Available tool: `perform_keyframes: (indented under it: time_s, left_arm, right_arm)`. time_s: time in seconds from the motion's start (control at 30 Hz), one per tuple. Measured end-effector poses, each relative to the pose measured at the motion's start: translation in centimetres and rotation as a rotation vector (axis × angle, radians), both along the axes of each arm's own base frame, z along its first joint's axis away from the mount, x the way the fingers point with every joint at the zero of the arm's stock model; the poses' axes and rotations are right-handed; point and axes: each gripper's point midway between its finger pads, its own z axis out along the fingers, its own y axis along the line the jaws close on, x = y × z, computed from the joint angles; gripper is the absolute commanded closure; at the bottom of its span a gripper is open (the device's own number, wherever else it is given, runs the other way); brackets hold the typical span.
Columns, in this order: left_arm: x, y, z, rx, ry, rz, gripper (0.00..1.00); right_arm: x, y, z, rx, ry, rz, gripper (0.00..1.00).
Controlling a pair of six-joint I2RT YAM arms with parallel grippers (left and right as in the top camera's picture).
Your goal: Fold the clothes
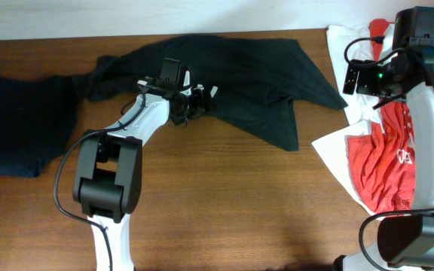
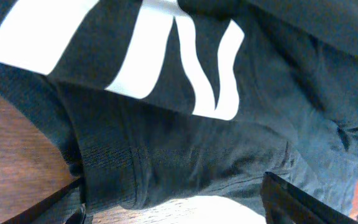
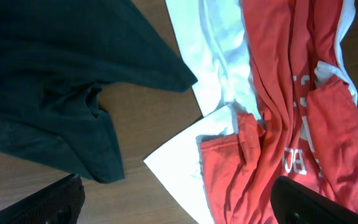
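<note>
**Desk:** Where is the black T-shirt (image 1: 247, 75) from where you sit?

**Me:** It lies crumpled and spread across the far middle of the worktop (image 1: 239, 203). One point of cloth hangs toward me on the right side. From above I see mostly its plain dark side, with bits of white lettering beside my left claw. My left wrist camera picks up white lettering (image 2: 210, 68) on a part of it that is turned up close to the lens.

**Desk:** And your left claw (image 1: 198, 102)?

**Me:** It sits at the near edge of the shirt, left of centre. The fingers are spread wide, and a stitched hem of the shirt bunches in the gap between them, right down on the wood. Nothing is pinched.

**Desk:** What about the right side?

**Me:** My right claw (image 1: 353, 75) hangs above the left part of the pile on the far right, just past the T-shirt's right corner. It is also wide apart and holds nothing. In its wrist view the T-shirt fills the left.

**Desk:** What is in that pile?

**Me:** A red shirt (image 1: 386, 158) with white print lies rumpled on top of a white garment (image 1: 334, 147). The white one touches the black one. A separate dark cloth (image 1: 13, 124) lies at the far left edge.
</note>
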Motion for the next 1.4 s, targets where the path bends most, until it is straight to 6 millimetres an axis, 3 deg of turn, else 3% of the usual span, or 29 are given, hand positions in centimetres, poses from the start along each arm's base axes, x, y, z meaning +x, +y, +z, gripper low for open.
perform_keyframes:
  time_s: [0.03,0.07,0.1,0.23,0.33,0.37,0.4,0.43,0.47,0.5,0.53,0.57,0.6,0.63,0.67,0.73,0.87,1.0,1.07,1.13,1.23,1.27,1.3,1.4]
  left_arm:
    - [0.3,0.2,0.0,0.008,-0.011,0.013,0.55]
    - [0.8,0.4,-0.2,0.022,-0.025,0.027,0.87]
    - [1.0,0.8,-0.7,0.044,-0.028,0.043,0.99]
    - [1.0,1.6,-1.1,0.079,-0.02,0.065,0.99]
    - [-1.4,3.6,-1.7,0.112,0.11,0.082,1.0]
    - [-3.4,5.6,-1.5,0.143,0.206,0.094,1.0]
    - [-4.2,8.1,-0.6,0.156,0.245,0.118,0.99]
    - [-4.0,10.2,0.7,0.151,0.232,0.149,1.0]
    - [-2.7,14.7,4.1,0.141,0.159,0.232,0.99]
    - [-2.2,16.6,5.5,0.137,0.124,0.267,0.99]
    - [-1.5,19.7,7.8,0.13,0.07,0.333,0.99]
    - [-1.4,21.5,8.5,0.13,0.055,0.367,0.72]
    - [-1.5,22.8,8.3,0.14,0.058,0.39,0.3]
    - [-1.5,23.9,7.9,0.166,0.057,0.396,0.01]
    - [-1.3,24.7,7.8,0.195,0.044,0.414,0.01]
    - [-1.8,24.8,7.6,0.206,0.066,0.415,0.01]
    - [-6.3,22.7,6.1,0.216,0.264,0.361,0.01]
    - [-6.8,17.4,4.2,0.229,0.27,0.237,0.01]
    - [-7.9,15.5,1.6,0.237,0.334,0.208,0.01]
    - [-8.6,15.1,-0.5,0.241,0.386,0.217,0.02]
    - [-7.9,14.5,-1.5,0.245,0.373,0.215,0.02]
    - [-7.6,14.4,-1.6,0.252,0.358,0.217,0.11]
    - [-7.0,14.3,-1.5,0.253,0.331,0.218,0.32]
    - [-6.3,14.0,-1.9,0.26,0.311,0.219,0.66]
  right_arm:
    - [0.0,0.0,0.0,0.0,0.002,0.0,0.01]
    - [0.0,0.0,0.0,0.0,0.002,0.0,0.01]
    - [0.0,0.0,0.0,0.0,0.002,0.0,0.01]
    - [0.0,0.0,0.0,0.0,0.002,0.0,0.01]
    - [-0.1,0.0,0.0,0.0,0.003,0.0,0.01]
    - [-0.1,0.0,0.0,0.0,0.003,0.0,0.01]
    - [-0.1,0.0,0.0,-0.003,0.002,0.0,0.01]
    - [0.0,-0.1,0.0,-0.003,0.002,-0.001,0.01]
    - [0.0,-0.1,0.0,-0.003,0.002,-0.001,0.01]
    - [0.0,-0.1,0.0,-0.003,0.002,-0.002,0.01]
    - [0.0,-0.1,0.0,-0.003,0.002,-0.001,0.01]
    - [0.0,-0.1,0.0,-0.003,0.002,-0.001,0.01]
    - [0.0,-0.1,0.0,-0.003,0.002,-0.001,0.01]
    - [0.0,-0.1,0.0,-0.003,0.002,-0.001,0.01]
    - [0.0,-0.1,0.0,-0.003,0.002,-0.001,0.01]
    - [-0.1,-0.1,0.0,-0.003,0.002,-0.001,0.01]
    - [-0.2,0.0,-0.1,-0.002,0.01,-0.001,0.01]
    - [-0.2,0.0,-0.1,-0.002,0.011,-0.001,0.01]
    - [-0.3,0.0,-0.2,-0.001,0.014,-0.001,0.01]
    - [-0.3,0.0,-0.1,-0.001,0.014,-0.001,0.01]
    - [-0.3,0.0,-0.1,-0.002,0.013,-0.001,0.01]
    - [-0.3,0.0,-0.1,-0.001,0.013,-0.001,0.01]
    - [-0.3,0.0,-0.1,-0.002,0.014,-0.001,0.01]
    - [-0.3,0.0,-0.1,-0.002,0.014,-0.001,0.01]
